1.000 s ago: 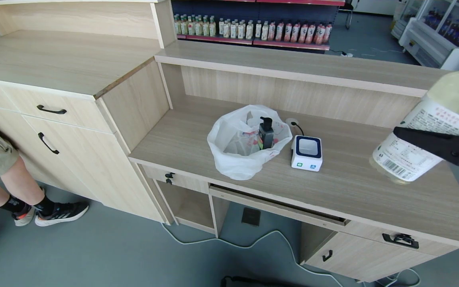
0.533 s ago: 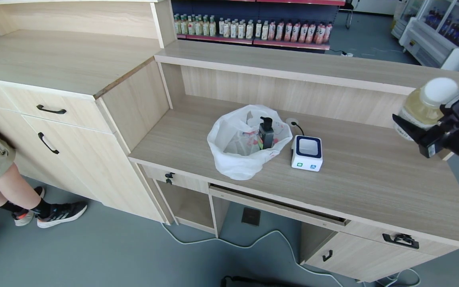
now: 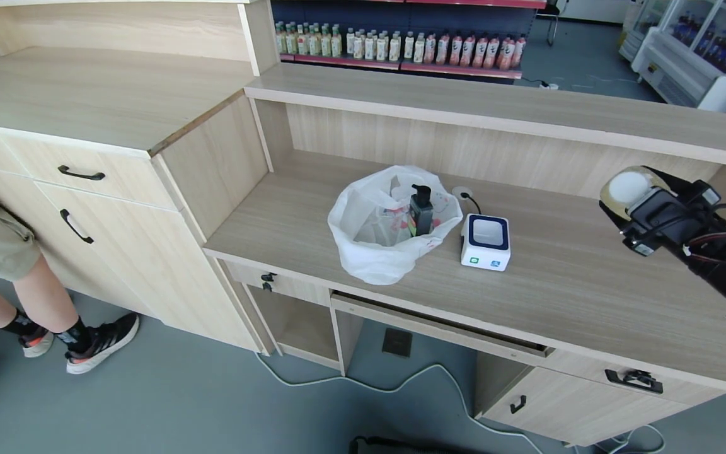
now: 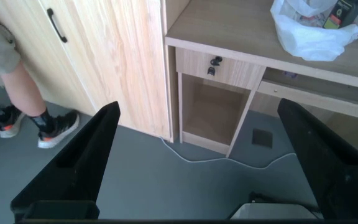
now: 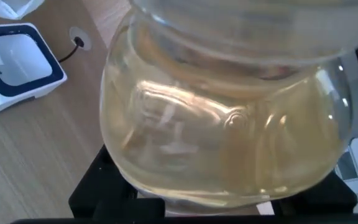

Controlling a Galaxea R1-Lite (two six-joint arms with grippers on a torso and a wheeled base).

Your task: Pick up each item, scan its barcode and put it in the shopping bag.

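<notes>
The right tool point(image 3: 643, 213) is clamped round a clear plastic bottle of pale yellow liquid point(image 3: 625, 188), white-capped, held above the wooden tabletop point(image 3: 564, 284) well right of the white, blue-rimmed scanner box point(image 3: 485, 241). Full, it is probably heavy and slick; a grip round the body suits it. The left tool point(image 4: 197, 158) hangs wide and empty, well left of the scanner.

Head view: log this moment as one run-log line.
right claw: shut on bottle, above counter right end | left claw: open, empty | shopping bag: holds pump bottle, beside scanner
</notes>
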